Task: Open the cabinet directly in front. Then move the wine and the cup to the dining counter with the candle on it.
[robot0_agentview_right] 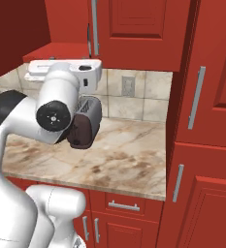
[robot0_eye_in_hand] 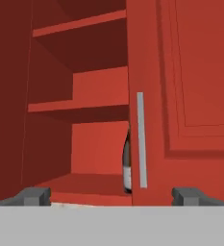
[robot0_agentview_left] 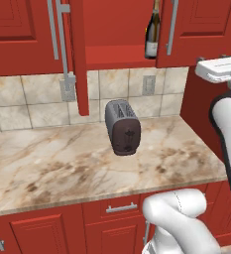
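Wine (robot0_agentview_left: 152,31): I see it upright on the cabinet (robot0_agentview_left: 114,30) shelf, half hidden behind the right door (robot0_eye_in_hand: 180,96).
Door handle (robot0_eye_in_hand: 141,139): vertical bar, just beside the bottle.
Gripper (robot0_eye_in_hand: 112,196): fingers spread wide, grasping nothing.
Key relation: from my fingers the bottle lies ahead, slightly right, behind that door's edge; I judge the door needs swinging wider.
Toaster (robot0_agentview_left: 122,127): on the worktop below the cabinet.

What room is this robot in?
Most likely a kitchen: a toaster stands on a marbled worktop backed by tiles, with a wine bottle in the red wall cabinet above.
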